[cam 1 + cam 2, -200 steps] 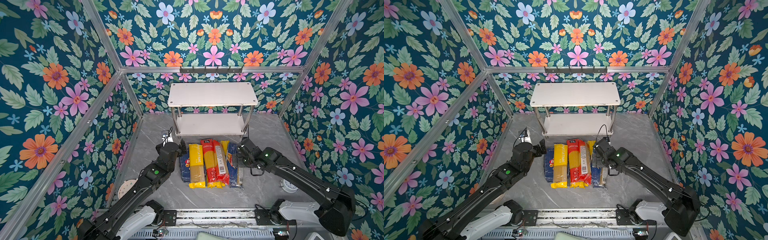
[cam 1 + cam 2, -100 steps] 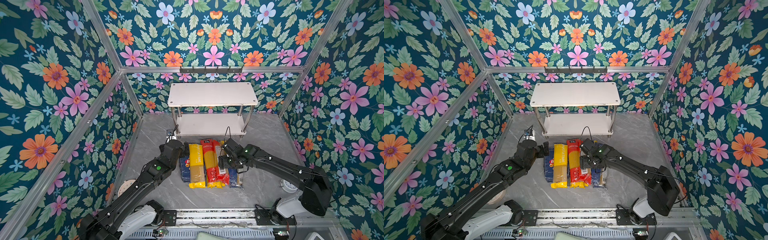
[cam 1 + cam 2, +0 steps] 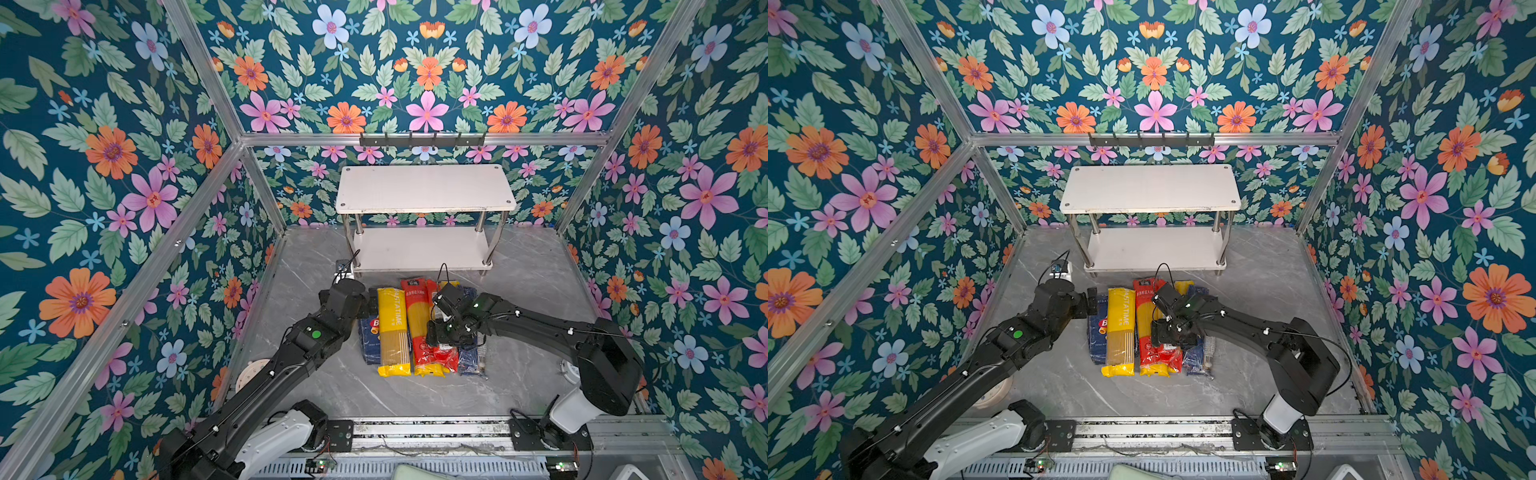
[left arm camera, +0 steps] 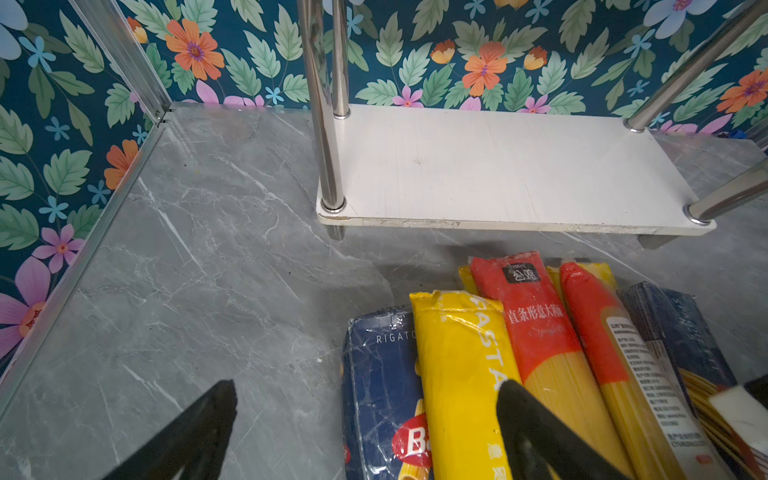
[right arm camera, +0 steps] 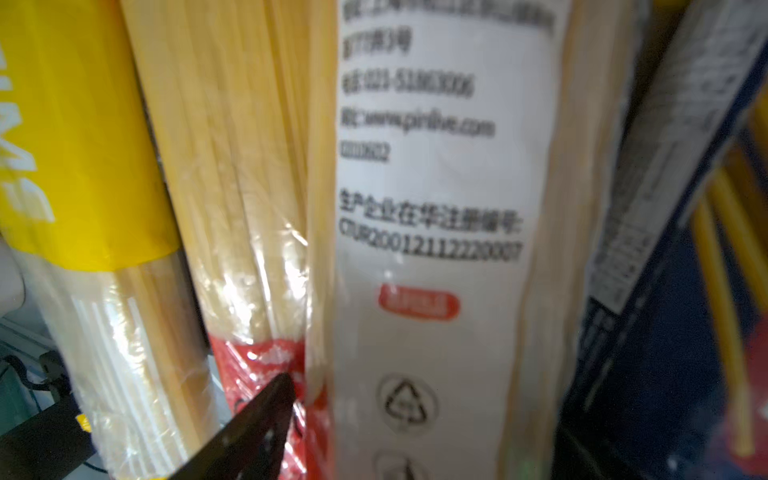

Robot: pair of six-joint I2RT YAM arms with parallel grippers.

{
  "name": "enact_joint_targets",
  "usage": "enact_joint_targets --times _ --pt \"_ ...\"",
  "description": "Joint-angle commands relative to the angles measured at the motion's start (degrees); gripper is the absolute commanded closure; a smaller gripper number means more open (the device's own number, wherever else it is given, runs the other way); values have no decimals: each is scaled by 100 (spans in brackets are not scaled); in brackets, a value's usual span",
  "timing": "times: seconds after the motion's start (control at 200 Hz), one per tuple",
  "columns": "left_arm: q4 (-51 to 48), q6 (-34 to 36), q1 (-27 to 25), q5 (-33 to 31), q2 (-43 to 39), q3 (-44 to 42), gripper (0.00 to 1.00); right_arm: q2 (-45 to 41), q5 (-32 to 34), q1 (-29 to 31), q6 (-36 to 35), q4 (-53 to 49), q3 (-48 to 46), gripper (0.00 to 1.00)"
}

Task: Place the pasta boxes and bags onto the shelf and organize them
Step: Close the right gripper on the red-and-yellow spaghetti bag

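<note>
Shelf (image 3: 424,189) comes first for us as the biggest piece: its two white boards on chrome posts stand at the back of the grey marbled floor (image 3: 536,291). Just in front of its lower board we see the pasta packs lying flat in one tight row, long sides together. At the row's left end lies the pasta box (image 3: 369,343), dark blue with a red logo, its edge overlapped by the yellow bag (image 3: 392,328) beside it. Next come a red bag (image 3: 417,309) and a labelled red bag (image 5: 436,166), white label up, then the dark blue bag (image 3: 471,357) at the right end; more yellow shows beneath them. We find the left gripper (image 4: 365,388) spread wide and holding nothing, with one finger above the floor and the other above the yellow bag. The right gripper (image 3: 453,336) sits low on the labelled red bag, and one finger (image 5: 266,411) is wedged at its edge against the other red bag. Whether the jaws clamp it we cannot tell.
</note>
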Motion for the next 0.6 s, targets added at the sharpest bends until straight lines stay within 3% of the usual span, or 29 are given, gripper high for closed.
enact_joint_targets --times 0.0,0.125,0.2,0.42,0.595 --pt "-196 -39 -3 -109 -145 -39 0 119 -263 17 83 -54 -9 19" --pt "-335 -52 -3 -194 -291 -31 0 95 -315 17 78 -166 -30 45" --pt "-376 -32 -3 -227 -344 0 0 -138 -304 15 75 -183 -135 54" --pt "-265 127 -3 -290 -204 137 0 -535 -269 17 10 -326 -137 74" --pt "-90 279 -3 -44 163 392 0 -807 -278 17 -17 -544 28 79"
